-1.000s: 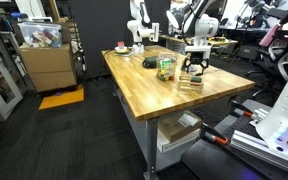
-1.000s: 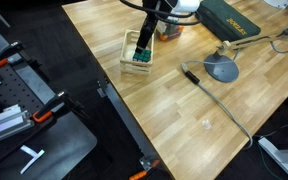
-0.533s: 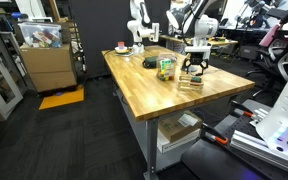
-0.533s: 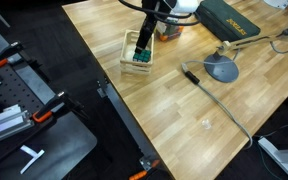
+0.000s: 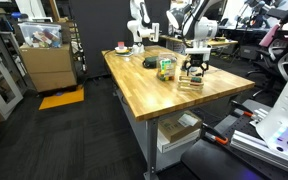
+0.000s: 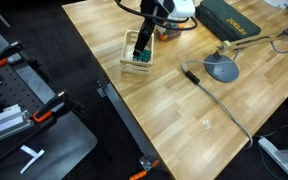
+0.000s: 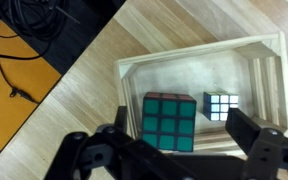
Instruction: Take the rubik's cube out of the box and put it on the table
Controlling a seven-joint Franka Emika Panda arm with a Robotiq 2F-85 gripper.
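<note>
A light wooden box (image 7: pixel 199 55) stands on the table and holds a large Rubik's cube (image 7: pixel 167 120) with its green face up, plus a smaller cube with a white face (image 7: pixel 219 105). My gripper (image 7: pixel 180 125) hangs over the box, open, one finger on each side of the large cube, with a gap showing on the right side. In both exterior views the gripper (image 6: pixel 142 42) (image 5: pixel 193 64) points down into the box (image 6: pixel 130 62) (image 5: pixel 191 82).
The box stands near the edge of a butcher-block table (image 6: pixel 174 110). On the table are a green case (image 6: pixel 227 20), a grey disc (image 6: pixel 221 69) with a cable (image 6: pixel 219 100), and a jar (image 5: pixel 166 67). Cables (image 7: pixel 24 40) lie on the floor beyond the edge.
The arm above the box has shifted very slightly. The cubes and the box have not moved.
</note>
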